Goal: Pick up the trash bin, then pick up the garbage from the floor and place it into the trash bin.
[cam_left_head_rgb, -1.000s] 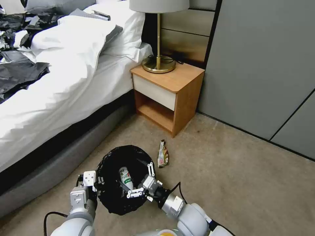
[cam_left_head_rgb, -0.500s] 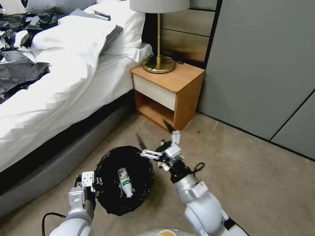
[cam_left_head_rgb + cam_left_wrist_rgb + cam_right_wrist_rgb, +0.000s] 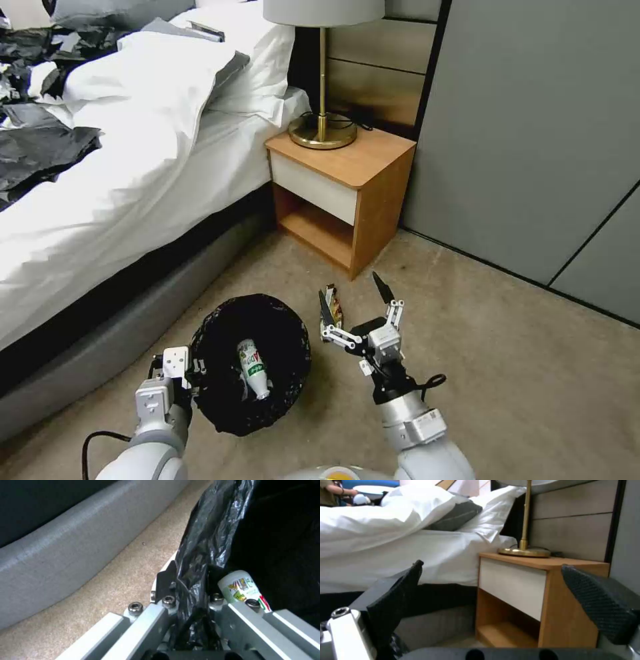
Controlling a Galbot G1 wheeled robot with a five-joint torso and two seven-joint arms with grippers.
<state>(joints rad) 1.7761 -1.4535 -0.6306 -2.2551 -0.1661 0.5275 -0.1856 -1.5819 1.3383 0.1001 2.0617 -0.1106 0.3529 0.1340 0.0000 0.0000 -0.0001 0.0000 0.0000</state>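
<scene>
Black liner plastic hides nearly all of the trash bin [image 3: 250,363], so from my head view I make out only a dark crinkled mouth on the floor near the bed [image 3: 100,200], at my near left; the white wall shows as a thin sliver in my left wrist view. My left pincer [image 3: 179,379] is clamped on the bin's left rim, the folded bag [image 3: 196,562] bunched between its fingers. Inside lies a white plastic bottle [image 3: 253,377] with a green and red label, its lower part sunk into the dark. My right pincer [image 3: 357,313] hangs over the floor to the right of the bin, its black-tipped fingers spread wide apart and holding nothing. Just beyond its left finger lies a snack wrapper [image 3: 331,308], partly covered by that finger, print too small to read. Farther off stands the wooden nightstand [image 3: 340,193], carrying a brass lamp [image 3: 323,127] whose shade is cut off.
</scene>
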